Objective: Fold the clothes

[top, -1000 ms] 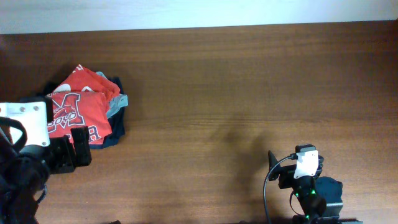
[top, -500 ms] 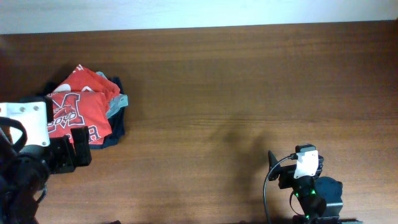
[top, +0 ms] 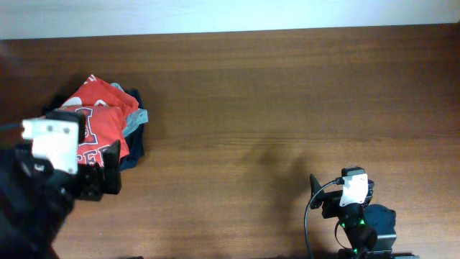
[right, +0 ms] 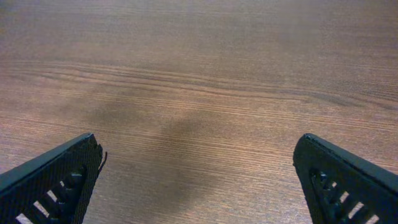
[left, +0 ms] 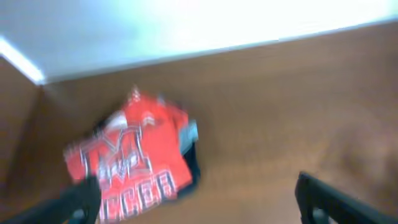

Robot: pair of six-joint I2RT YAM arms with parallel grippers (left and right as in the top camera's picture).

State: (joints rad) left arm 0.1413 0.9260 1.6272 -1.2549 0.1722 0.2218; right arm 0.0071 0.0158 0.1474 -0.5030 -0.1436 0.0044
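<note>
Left gripper (top: 102,175), spread wide and empty beside the shirt (top: 100,131), could snag the navy garment (top: 136,147) beneath too, dragging the whole pile.

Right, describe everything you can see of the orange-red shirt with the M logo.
The orange-red T-shirt is soft-looking fabric, folded into a compact rectangle with its print up: a navy-and-white M logo above white-outlined navy lettering ending "CCER". It lies on top of a pile at the left of the table, over a grey garment and a navy garment that peek out along its edge, with another red garment behind. The open left gripper hangs nearby, not gripping it.
</note>
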